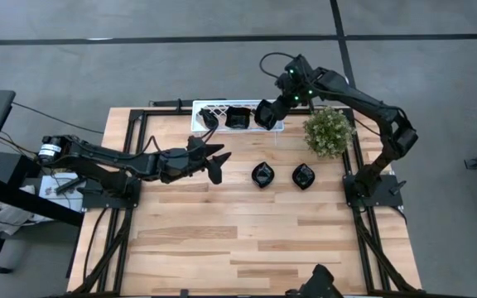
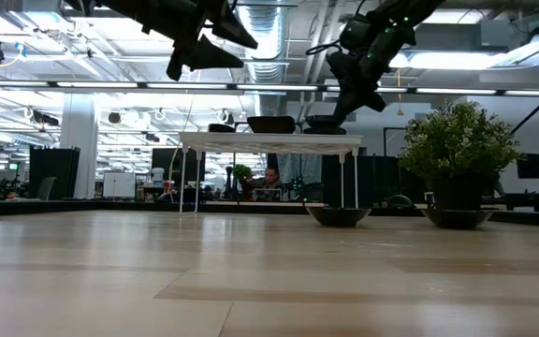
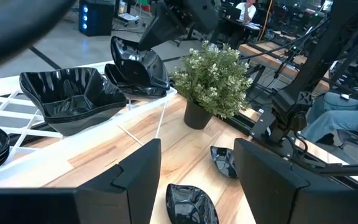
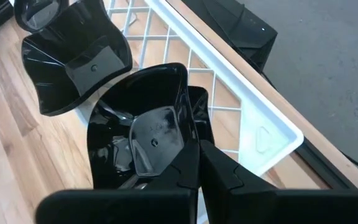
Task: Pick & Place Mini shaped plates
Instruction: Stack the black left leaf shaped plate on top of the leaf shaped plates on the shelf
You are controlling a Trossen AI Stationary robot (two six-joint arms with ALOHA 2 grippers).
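Note:
A white lattice rack (image 1: pixel 222 106) stands at the table's far edge. On it are a round black mini plate (image 1: pixel 209 118) and a square one (image 1: pixel 238 117). My right gripper (image 4: pixel 197 149) is over the rack's right end, shut on another squarish black plate (image 4: pixel 145 130). Two more mini plates (image 1: pixel 262 175) (image 1: pixel 303 175) rest on their bases on the wood. My left gripper (image 1: pixel 219 164) hovers open above the table, left of those two, with nothing between its fingers (image 3: pixel 135 180). My right gripper pinches the squarish plate's rim (image 4: pixel 188 134) between its two fingers at one edge. The fingers slant down from the table's right and far side. The plate is tilted steeply over the rack's right end, above another black plate (image 3: pixel 135 84). Whether it touches that plate, I cannot tell.
A small potted plant (image 1: pixel 330 131) stands on the table right of the rack, close to my right arm. The near half of the wooden table (image 1: pixel 247 248) is bare wood. People and desks show in the room beyond.

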